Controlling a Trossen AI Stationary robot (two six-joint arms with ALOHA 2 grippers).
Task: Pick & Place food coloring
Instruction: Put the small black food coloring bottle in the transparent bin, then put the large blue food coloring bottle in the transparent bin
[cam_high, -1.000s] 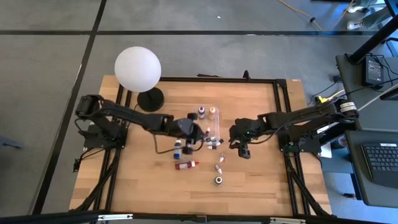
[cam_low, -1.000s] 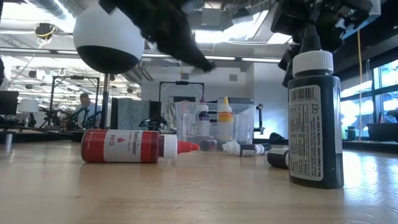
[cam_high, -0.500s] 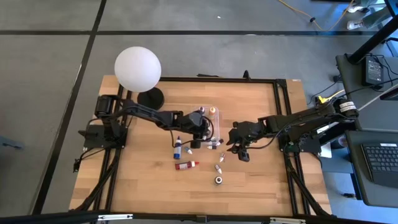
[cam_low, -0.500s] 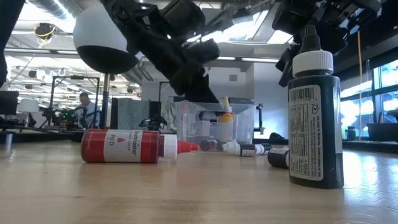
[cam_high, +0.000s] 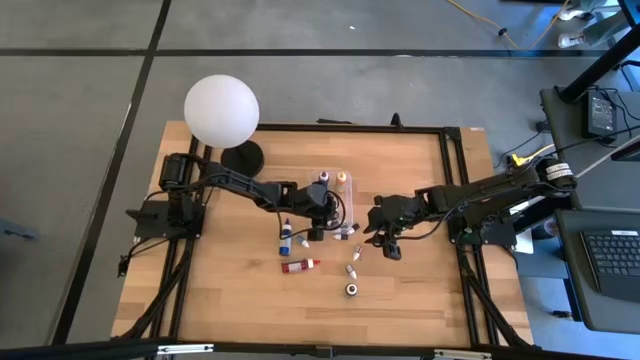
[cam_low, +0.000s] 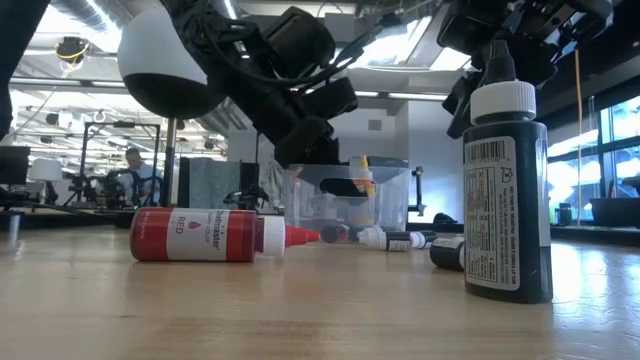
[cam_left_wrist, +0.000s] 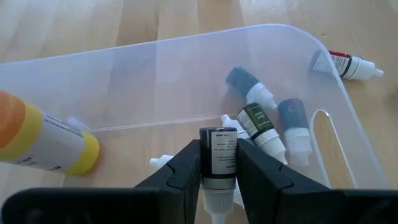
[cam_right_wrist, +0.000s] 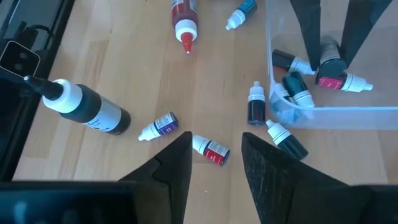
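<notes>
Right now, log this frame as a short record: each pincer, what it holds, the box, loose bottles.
left pincer: shut on small dark bottle, over the clear box
right pincer: empty, jaws apart, above loose bottles
box contents: yellow bottle and several small bottles
loose on table: red bottle lying down, tall black bottle upright

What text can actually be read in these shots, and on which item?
"RED": on the label of the red bottle lying on its side on the table, low view; the smaller print above it is too blurred to read.
Black bottle standing at right: barcode and fine print, too small to read.
Small dark bottle held in the left hand over the clear box: label print too small to read.
Other small bottles: unreadable.
</notes>
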